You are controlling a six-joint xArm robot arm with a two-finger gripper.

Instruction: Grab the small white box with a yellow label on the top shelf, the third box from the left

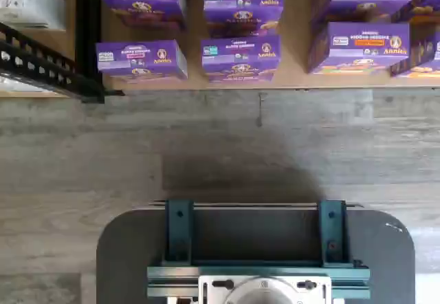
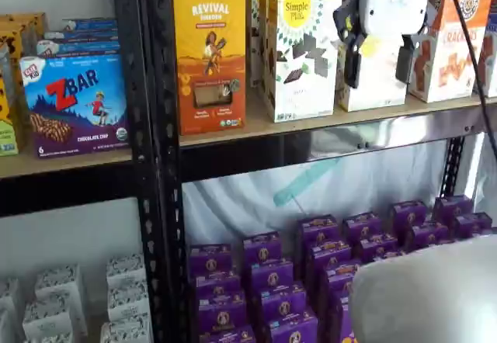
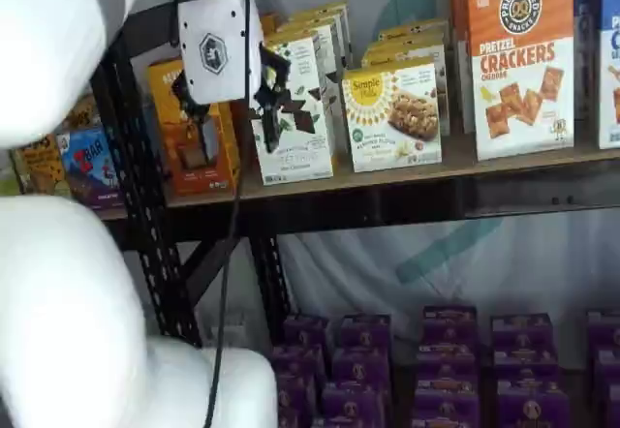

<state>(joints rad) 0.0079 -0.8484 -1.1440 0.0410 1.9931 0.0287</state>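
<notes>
The end effector (image 3: 230, 110) hangs in front of the top shelf (image 3: 407, 171), its two black fingers wide apart and holding nothing. The small white box (image 3: 392, 118) sits on that shelf, between the taller white box (image 3: 291, 123) on its left and the crackers box (image 3: 518, 65) on its right. It could bump or grab the taller white box, which stands very close.
</notes>
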